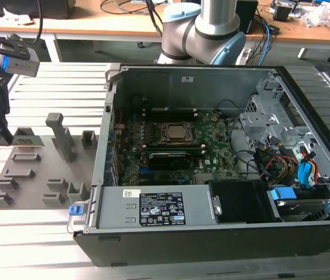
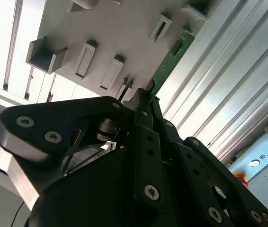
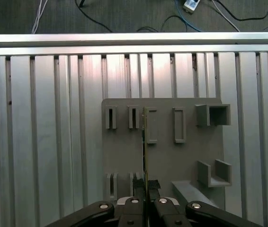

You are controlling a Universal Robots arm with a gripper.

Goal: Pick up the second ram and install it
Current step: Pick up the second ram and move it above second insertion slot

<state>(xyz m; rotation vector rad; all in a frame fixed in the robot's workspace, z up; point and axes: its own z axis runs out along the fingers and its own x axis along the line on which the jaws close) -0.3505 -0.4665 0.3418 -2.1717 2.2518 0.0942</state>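
Note:
The second ram is a thin green board with black chips, and my gripper is shut on one end of it. In the first wrist view the ram shows edge-on, running out from the fingertips over the grey fixture plate. In the exterior view my gripper hangs at the far left above that plate, well away from the open computer case. The motherboard's memory slots lie just in front of the CPU socket.
The fixture plate carries upright posts and slotted holders on a ribbed aluminium table. Inside the case are a power supply, drive cage and bundled cables. A desk with wires stands behind.

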